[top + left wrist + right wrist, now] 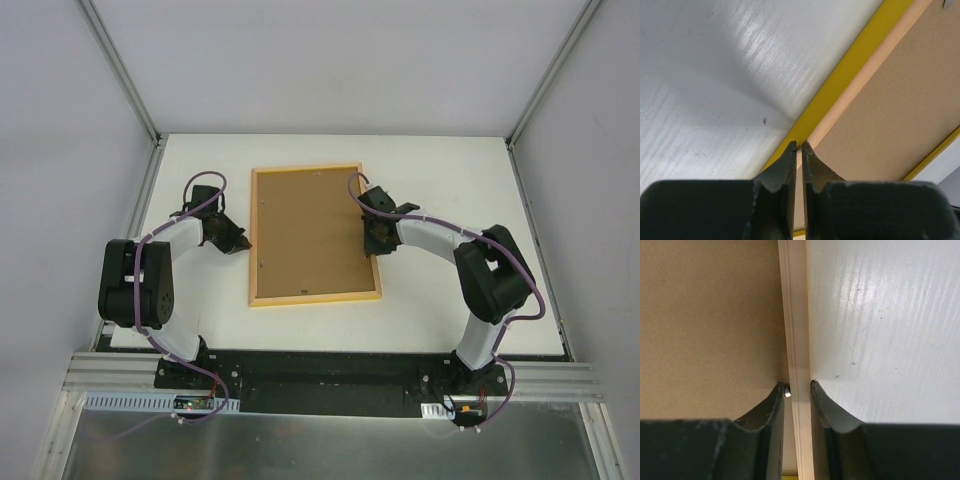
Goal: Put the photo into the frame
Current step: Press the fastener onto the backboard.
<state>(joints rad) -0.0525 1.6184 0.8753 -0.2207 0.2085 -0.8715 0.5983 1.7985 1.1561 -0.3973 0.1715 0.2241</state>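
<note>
The frame (315, 298) lies face down in the middle of the table, its light wood back up and a brown hardboard backing panel (305, 232) filling it. The photo is hidden. My right gripper (372, 243) straddles the frame's right rail (796, 315). In the right wrist view the right gripper (797, 385) is shut on that rail, one finger on the table side and the other on the panel side beside a small metal tab (787, 392). My left gripper (243, 243) sits at the frame's left rail. The left gripper (799, 144) is almost shut, its tips over the yellow edge (850, 70).
White table (450, 180) with grey enclosure walls on three sides and upright posts at the back corners. A black base rail (330, 375) runs along the near edge. The backing panel (895, 100) shows a metal clip at its top corner in the left wrist view.
</note>
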